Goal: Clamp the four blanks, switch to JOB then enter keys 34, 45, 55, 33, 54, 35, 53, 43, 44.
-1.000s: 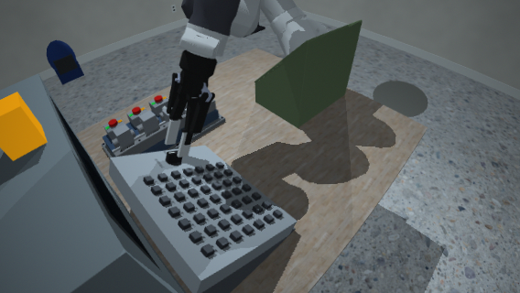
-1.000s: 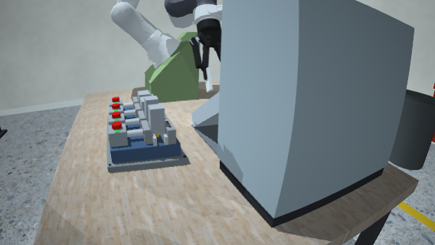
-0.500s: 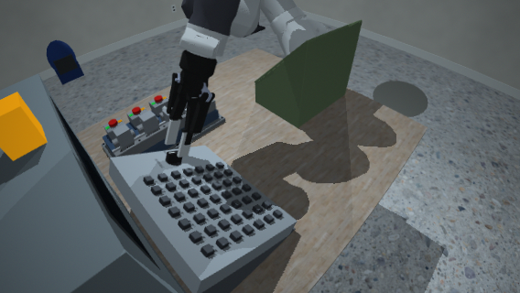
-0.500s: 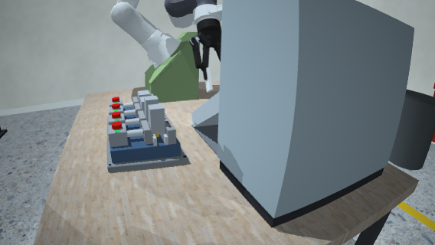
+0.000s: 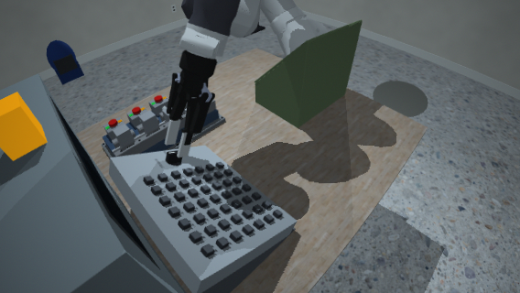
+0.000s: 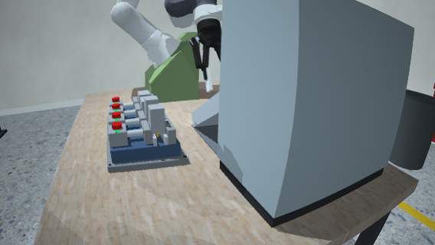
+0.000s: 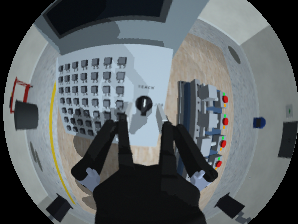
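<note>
Apparently the loading is over and the switch to JOB comes next: from the top, the amber lamp (image 5: 20,130) on the cabinet (image 5: 27,229) (image 6: 260,96) (image 7: 185,17) looks lit, so I'd judge the machine is in TEACH and the nine-key order is all to come. The gripper (image 5: 177,143) (image 6: 208,84) (image 7: 144,109) stands at the selector (image 5: 173,158) (image 7: 144,103), near the corner of the key panel (image 5: 137,169) (image 6: 207,111) (image 7: 160,65) closest to the vise stations (image 5: 120,135) (image 6: 147,132) (image 7: 212,120). The exterior view hides the selector and keys behind the cabinet, but shows what the top view partly covers: all four stations along one long edge of the table (image 5: 320,238) (image 6: 153,207) (image 7: 185,55), with red valve knobs (image 5: 113,123) (image 6: 116,125) (image 7: 225,121) and green lenses (image 6: 117,131) (image 7: 225,116) lit. The blanks seem to be in those stations, though I cannot tell how squarely each sits. The wrist view alone gives the selector's lettering, its pale mark seemingly toward TEACH; the fingers stand partly open, fairly narrow, either side of it, with no blank between them. Whether they touch it I cannot tell.
</note>
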Controlling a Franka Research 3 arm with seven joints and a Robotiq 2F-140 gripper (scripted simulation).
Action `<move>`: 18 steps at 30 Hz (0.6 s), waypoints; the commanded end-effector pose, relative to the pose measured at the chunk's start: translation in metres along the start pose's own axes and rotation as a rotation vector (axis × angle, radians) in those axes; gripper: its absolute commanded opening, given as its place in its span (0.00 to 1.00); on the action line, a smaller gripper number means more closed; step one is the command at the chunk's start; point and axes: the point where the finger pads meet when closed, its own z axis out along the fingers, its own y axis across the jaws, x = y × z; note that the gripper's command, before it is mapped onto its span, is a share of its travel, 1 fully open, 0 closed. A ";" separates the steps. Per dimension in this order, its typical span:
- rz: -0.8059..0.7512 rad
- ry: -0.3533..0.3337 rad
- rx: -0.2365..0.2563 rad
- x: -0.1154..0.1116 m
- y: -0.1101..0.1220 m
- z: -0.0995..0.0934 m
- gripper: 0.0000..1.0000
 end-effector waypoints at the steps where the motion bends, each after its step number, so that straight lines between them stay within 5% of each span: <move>1: 0.008 0.001 0.002 0.001 -0.001 0.001 0.33; 18: 0.008 0.001 0.002 0.001 -0.001 0.012 0.33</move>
